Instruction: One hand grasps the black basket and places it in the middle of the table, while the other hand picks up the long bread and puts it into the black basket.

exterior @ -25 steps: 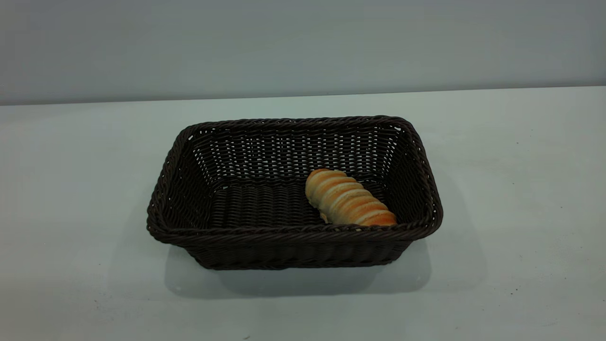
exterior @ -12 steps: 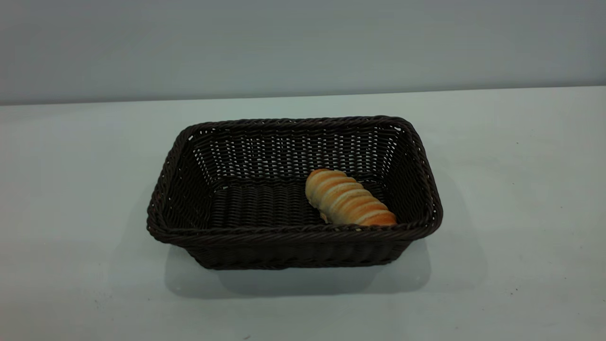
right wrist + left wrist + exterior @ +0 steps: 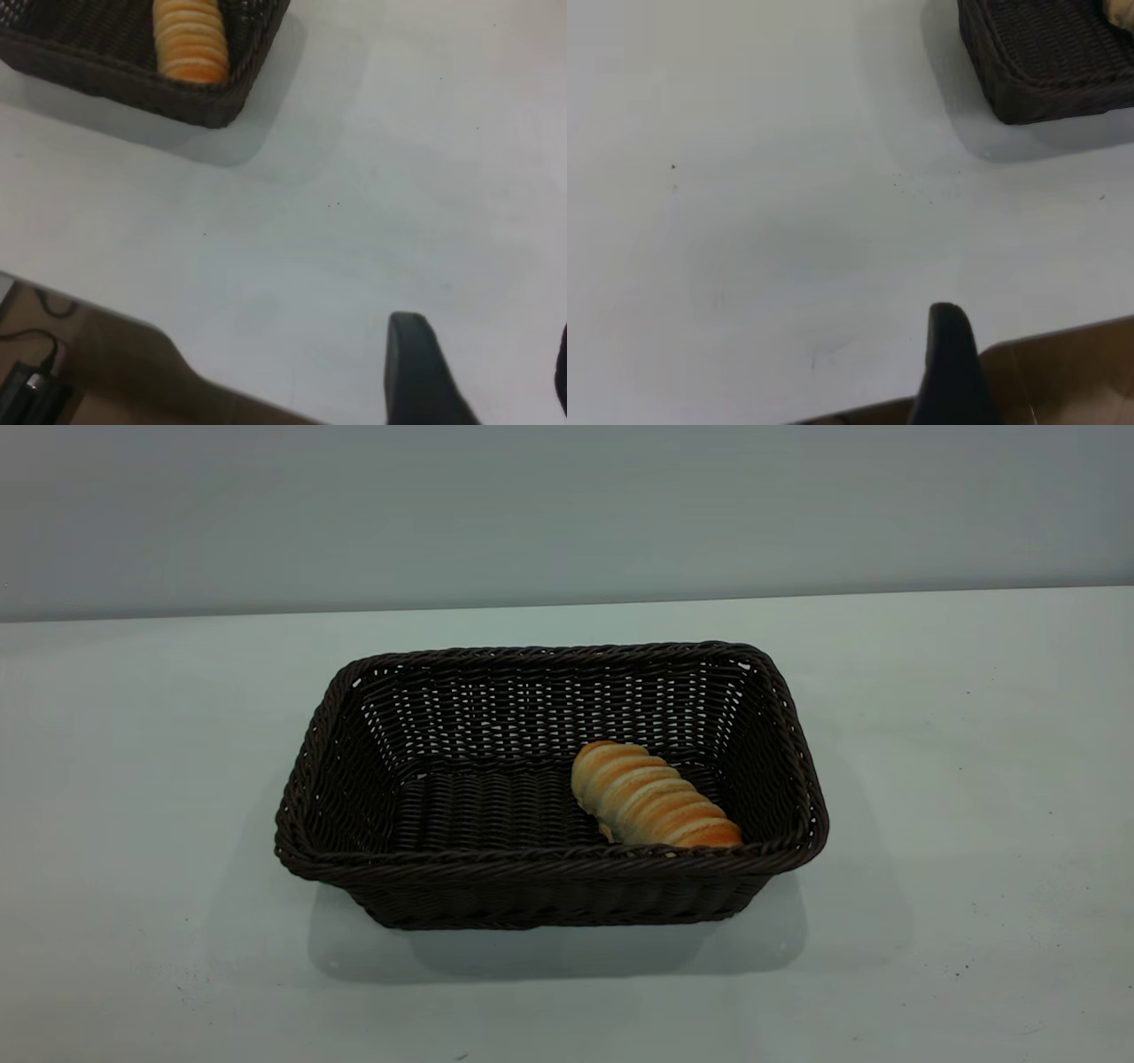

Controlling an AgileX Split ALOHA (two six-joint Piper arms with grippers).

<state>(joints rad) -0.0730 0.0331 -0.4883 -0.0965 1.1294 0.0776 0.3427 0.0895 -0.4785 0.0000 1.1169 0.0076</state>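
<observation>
The black basket (image 3: 549, 861) stands in the middle of the table (image 3: 930, 735). The long bread (image 3: 651, 797) lies inside it at its right end, slanted on the basket floor. No arm or gripper shows in the exterior view. In the left wrist view one finger (image 3: 948, 354) of my left gripper hangs over the table's near edge, nothing touching it, far from the basket corner (image 3: 1045, 62). My right gripper (image 3: 485, 354) is open and empty over the table near its edge, well away from the basket (image 3: 133, 97) and the bread (image 3: 189, 40).
A grey wall rises behind the table. The table's edge and brown floor show in both wrist views. A black cable and small device (image 3: 27, 381) lie on the floor below the edge. A few dark specks mark the tabletop.
</observation>
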